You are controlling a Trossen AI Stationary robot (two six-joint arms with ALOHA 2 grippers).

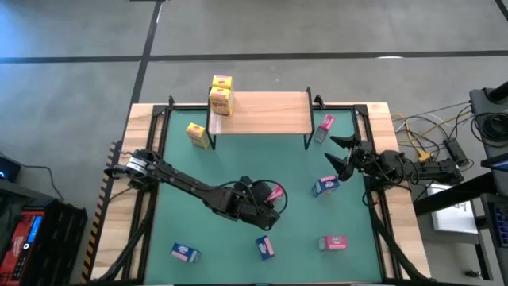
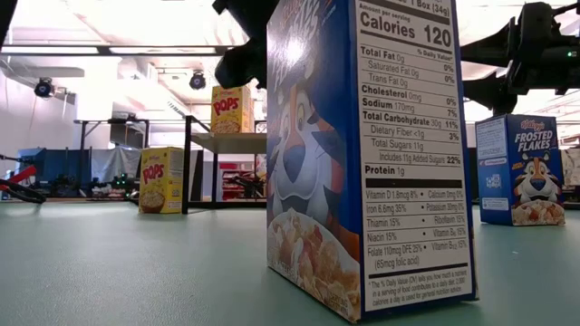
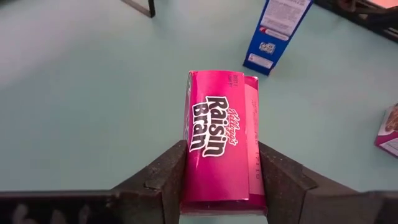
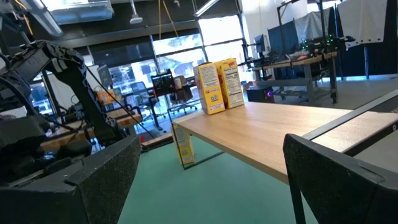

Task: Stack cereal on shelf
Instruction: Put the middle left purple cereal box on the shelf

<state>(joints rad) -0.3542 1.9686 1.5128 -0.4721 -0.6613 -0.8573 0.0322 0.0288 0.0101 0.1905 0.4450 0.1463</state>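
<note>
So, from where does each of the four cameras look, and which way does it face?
High view: above the table, straight down; both arms, left gripper mid-mat, right gripper open beside the shelf.
Low view: at mat level, looking across; a blue box close up, arms overhead.
Left wrist view: looks down past its fingers, shut on the pink Raisin Bran box.
Right wrist view: faces the shelf; own fingers low.
Shared: yellow boxes on the shelf, in the high, low and right wrist views.

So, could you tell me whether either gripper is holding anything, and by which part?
The left gripper is clamped on a pink cereal box, gripping its two long sides near one end. The right gripper is open and holds nothing.
</note>
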